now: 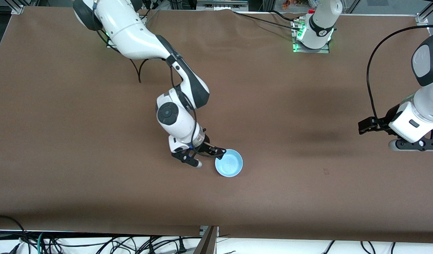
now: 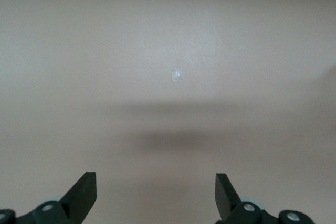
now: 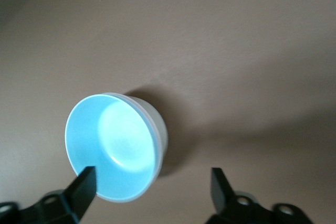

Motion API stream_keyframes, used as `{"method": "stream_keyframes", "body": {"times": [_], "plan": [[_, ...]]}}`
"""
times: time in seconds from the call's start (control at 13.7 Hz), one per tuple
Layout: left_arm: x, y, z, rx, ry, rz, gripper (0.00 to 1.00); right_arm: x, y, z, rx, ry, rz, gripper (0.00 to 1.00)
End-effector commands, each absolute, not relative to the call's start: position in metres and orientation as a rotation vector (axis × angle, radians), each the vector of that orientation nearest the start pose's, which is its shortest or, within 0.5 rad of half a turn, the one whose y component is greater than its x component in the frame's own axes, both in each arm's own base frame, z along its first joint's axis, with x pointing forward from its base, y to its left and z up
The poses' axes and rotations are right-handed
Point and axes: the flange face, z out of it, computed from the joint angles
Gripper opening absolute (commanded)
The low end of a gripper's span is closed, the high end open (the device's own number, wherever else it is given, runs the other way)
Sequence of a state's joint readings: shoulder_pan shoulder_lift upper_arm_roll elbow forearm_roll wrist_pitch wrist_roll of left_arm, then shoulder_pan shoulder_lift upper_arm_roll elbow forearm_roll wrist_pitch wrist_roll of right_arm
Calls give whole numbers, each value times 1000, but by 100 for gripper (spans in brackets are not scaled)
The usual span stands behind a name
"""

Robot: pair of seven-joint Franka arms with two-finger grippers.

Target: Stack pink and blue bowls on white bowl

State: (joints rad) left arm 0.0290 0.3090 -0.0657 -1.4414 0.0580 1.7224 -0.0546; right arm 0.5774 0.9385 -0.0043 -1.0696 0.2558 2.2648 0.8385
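The blue bowl (image 1: 229, 163) sits upright near the middle of the table. In the right wrist view the blue bowl (image 3: 113, 148) is nested inside the white bowl (image 3: 160, 129), of which only the outer wall shows. The pink bowl is hidden, save perhaps a thin rim line between the two. My right gripper (image 1: 210, 157) is open beside the stack, toward the right arm's end of the table. One fingertip (image 3: 86, 179) is level with the blue rim, and the right gripper (image 3: 153, 177) holds nothing. My left gripper (image 1: 415, 144) waits open and empty over bare table at the left arm's end. The left wrist view shows the left gripper (image 2: 155, 182) with nothing between its fingers.
The brown table top (image 1: 96, 141) stretches wide around the stack. A small pale mark (image 2: 177, 74) lies on the table under the left wrist. Cables run along the table's front edge (image 1: 96, 243).
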Motion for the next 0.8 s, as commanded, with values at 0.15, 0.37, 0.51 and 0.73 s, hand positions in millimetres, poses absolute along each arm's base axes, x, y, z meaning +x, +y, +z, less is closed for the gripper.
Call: {"method": "stream_keyframes", "body": {"times": [0.15,0.37,0.51,0.73], "plan": [[639,-15,517,-3078,26,33,100,694,343,352,-2954,22,53,100],[639,-16,518,-3080,28,28,100,689,276,404,-3047,-299,191,100],[640,-16,517,-3083,27,24,100,686,232,443,-3058,-373,232,100],[641,-18,515,-3089,28,29,100,658,166,498,-3044,-281,231,100]]}}
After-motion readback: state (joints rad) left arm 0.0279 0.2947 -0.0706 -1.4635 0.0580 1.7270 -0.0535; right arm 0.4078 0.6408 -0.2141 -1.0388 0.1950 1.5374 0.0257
